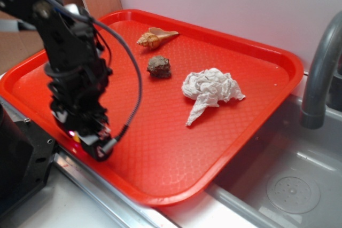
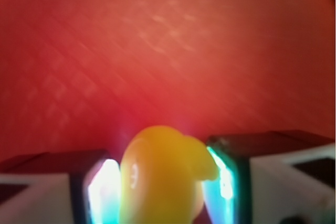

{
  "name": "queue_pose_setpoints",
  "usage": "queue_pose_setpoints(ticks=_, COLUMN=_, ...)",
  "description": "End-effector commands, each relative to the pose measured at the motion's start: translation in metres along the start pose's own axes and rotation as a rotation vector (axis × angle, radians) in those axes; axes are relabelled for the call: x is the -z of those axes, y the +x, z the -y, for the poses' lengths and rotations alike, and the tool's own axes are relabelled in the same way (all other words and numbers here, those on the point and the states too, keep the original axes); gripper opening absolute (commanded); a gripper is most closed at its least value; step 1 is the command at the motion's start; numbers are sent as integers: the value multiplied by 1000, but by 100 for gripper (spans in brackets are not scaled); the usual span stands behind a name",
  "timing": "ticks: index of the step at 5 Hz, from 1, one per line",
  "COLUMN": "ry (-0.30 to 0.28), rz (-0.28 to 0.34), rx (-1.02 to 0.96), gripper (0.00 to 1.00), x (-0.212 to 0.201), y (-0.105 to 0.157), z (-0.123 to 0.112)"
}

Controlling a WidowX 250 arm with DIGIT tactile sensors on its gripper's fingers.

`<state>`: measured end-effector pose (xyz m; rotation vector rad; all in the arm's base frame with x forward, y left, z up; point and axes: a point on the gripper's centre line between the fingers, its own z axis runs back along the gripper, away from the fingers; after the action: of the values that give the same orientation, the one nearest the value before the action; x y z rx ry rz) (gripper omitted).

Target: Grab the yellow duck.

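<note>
The yellow duck (image 2: 160, 177) fills the bottom middle of the wrist view, glossy and rounded, squeezed between two lit fingers (image 2: 102, 192). My gripper (image 2: 164, 184) is shut on it, with both pads against its sides. The red tray (image 2: 168, 51) floor lies close beneath, blurred. In the exterior view the gripper (image 1: 93, 142) is low over the tray's (image 1: 176, 164) near left edge, and the arm hides the duck there.
On the tray lie a tan seashell (image 1: 155, 38) at the back, a brown lumpy object (image 1: 159, 67) and a crumpled white paper towel (image 1: 209, 90). A grey faucet (image 1: 320, 73) and metal sink (image 1: 288, 185) stand to the right.
</note>
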<state>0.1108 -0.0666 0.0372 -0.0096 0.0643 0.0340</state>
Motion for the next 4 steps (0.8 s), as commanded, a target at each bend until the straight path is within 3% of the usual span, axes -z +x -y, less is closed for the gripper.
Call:
queue_pose_setpoints(ticks=1, ry=10, rz=121, rx=3, gripper=0, x=-108, y=25, z=-29)
queue_pose_setpoints(ticks=3, ry=12, rz=223, rx=-81, gripper=0, x=-209, y=24, z=-71)
queue_pose_setpoints(ticks=4, ry=-3, rz=271, rx=-108, gripper=0, x=-231, y=21, z=-83)
